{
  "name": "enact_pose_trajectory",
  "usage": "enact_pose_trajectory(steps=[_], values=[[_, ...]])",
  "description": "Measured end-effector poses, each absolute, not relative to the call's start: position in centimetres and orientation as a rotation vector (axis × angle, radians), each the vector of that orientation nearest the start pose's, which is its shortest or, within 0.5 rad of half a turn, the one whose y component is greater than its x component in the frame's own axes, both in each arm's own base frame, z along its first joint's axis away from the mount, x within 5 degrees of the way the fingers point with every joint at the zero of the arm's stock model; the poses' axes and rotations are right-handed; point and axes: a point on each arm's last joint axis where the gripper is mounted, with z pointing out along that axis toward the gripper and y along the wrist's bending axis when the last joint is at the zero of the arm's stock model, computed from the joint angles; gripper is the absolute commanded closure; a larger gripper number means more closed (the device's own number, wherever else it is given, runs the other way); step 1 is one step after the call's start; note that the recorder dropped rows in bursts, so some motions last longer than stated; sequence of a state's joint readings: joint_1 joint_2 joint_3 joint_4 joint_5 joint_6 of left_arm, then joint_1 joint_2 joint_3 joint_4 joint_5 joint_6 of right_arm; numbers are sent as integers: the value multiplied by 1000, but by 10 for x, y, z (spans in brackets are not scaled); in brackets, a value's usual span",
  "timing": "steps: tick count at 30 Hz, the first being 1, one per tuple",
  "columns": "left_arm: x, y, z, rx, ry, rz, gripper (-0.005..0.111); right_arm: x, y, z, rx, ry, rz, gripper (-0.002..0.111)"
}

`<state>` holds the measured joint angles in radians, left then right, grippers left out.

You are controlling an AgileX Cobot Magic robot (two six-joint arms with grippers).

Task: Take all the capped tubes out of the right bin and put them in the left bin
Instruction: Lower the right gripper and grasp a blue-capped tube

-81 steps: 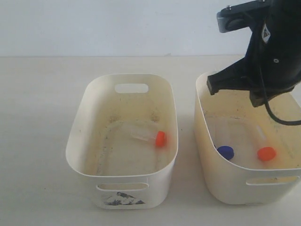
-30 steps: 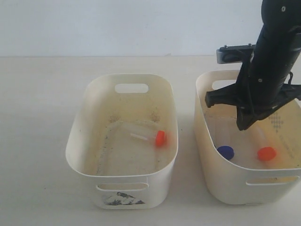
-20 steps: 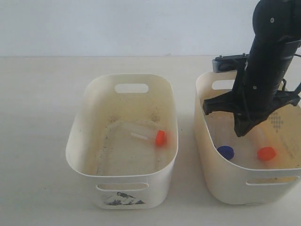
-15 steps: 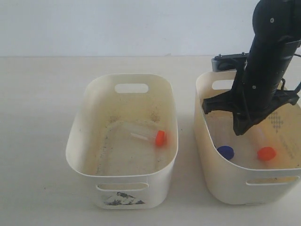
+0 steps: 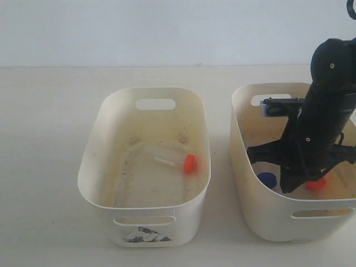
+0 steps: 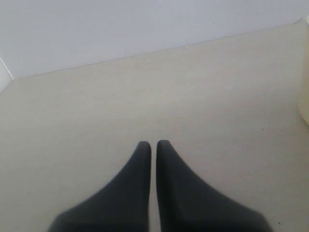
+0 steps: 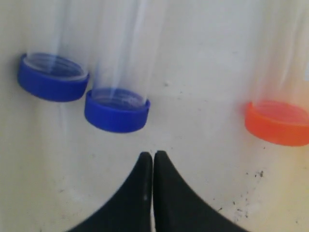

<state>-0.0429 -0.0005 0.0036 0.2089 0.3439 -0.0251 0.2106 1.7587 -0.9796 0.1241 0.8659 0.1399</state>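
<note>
The cream-yellow right bin [image 5: 238, 133] holds two blue-capped tubes [image 5: 267, 179] and an orange-capped tube [image 5: 318, 185], which the arm partly hides. My right gripper [image 5: 289, 188] is low inside this bin, shut and holding nothing. In the right wrist view its tips [image 7: 153, 154] sit just short of one blue cap [image 7: 116, 109], with the orange cap [image 7: 277, 122] off to one side. A second blue cap sits [image 7: 52, 77] beside the first. The off-white left bin [image 5: 92, 150] holds one orange-capped tube [image 5: 172, 159]. My left gripper [image 6: 150, 143] is shut over bare table.
The two bins stand side by side with a narrow gap between them on a pale table [image 5: 44, 139]. A cream bin edge [image 6: 305, 92] shows at the side of the left wrist view. The left arm is outside the exterior view.
My right arm has come down into the right bin and toward its front, so its shut fingers now sit low between the blue and orange caps. The tubes have not moved.
</note>
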Motion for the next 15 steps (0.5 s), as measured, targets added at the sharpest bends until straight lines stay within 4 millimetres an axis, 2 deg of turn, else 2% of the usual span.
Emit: enact_pose_trajectory(steps=[3, 5, 12, 15], values=[[54, 4, 182, 146, 1820, 155, 102, 290, 71, 158, 20, 3134, 159, 108], [54, 4, 182, 146, 1820, 155, 102, 292, 71, 158, 21, 3117, 162, 100], [54, 4, 182, 146, 1820, 155, 102, 290, 74, 161, 55, 3153, 202, 51], [54, 4, 182, 146, 1820, 155, 102, 294, 74, 163, 56, 3131, 207, 44]])
